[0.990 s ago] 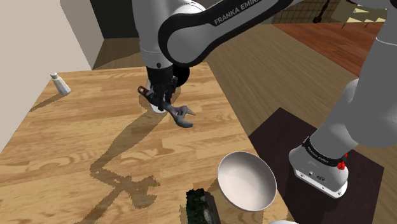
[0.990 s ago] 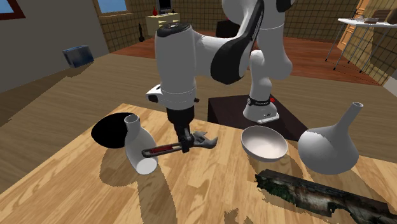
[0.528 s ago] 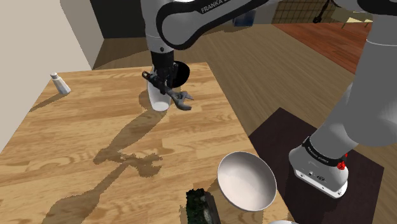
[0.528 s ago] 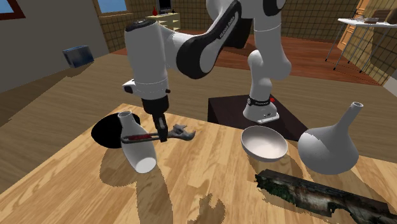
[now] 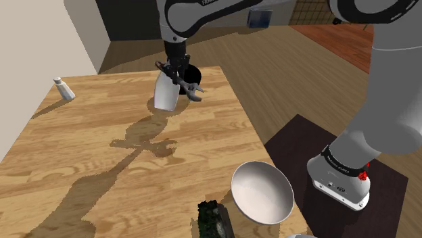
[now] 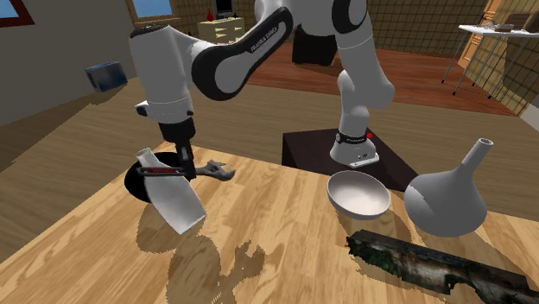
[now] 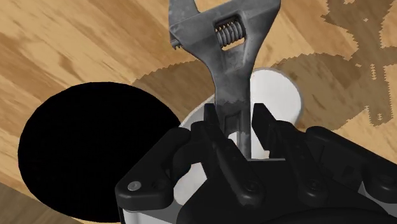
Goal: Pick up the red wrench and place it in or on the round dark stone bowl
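Closest to the stand there's a dark mossy log (image 5: 215,220) and a round white bowl (image 5: 262,191) on the light wooden table (image 5: 81,176). I'd call that white bowl a decoy, not the target. Further out, the all-black two-finger gripper (image 5: 180,76) hangs up off the tabletop. Its fingers (image 7: 213,137) are clamped on the shank of the red-handled adjustable wrench with a grey metal head (image 7: 222,38). So the wrench is in the air, with the head poking out toward the shoulder view's right. Right underneath lies a plain white vase (image 5: 166,94), tipped over. Just past that, at the table's far edge, is the round dark bowl (image 5: 193,71), drawn as a flat black disc. From the wrist view the gripper looks lined up over the vase, with the bowl off to one side. Letting go here would probably bounce the wrench off the vase and onto the table. Coming down here could shove the vase, and I can't tell if the handle is touching it. The heavy head hangs out past the fingers, so it might swivel in the grip. The bowl also sits by the edge, so an overshoot could put the wrench on the floor. A small white salt shaker (image 5: 63,88) sits well apart, no bother.
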`<state>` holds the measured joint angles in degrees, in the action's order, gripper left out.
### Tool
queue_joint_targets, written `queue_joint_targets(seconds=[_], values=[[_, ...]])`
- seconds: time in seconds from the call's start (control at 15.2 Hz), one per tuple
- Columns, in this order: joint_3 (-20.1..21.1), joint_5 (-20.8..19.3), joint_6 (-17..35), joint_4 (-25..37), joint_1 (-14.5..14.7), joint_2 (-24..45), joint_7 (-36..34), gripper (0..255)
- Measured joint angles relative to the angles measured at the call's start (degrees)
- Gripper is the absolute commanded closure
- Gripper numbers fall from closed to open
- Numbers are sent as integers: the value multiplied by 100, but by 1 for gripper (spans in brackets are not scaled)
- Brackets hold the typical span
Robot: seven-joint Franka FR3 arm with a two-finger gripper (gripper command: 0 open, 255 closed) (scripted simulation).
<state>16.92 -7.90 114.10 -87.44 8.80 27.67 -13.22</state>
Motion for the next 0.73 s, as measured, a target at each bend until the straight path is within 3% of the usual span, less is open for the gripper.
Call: queue_joint_targets(seconds=[0.46, 0.73], values=[[-223, -84, -658, 1649, -273, 989, 660, 255], [-367, -154, -1361, 3432, -315, 2054, 1076, 255]])
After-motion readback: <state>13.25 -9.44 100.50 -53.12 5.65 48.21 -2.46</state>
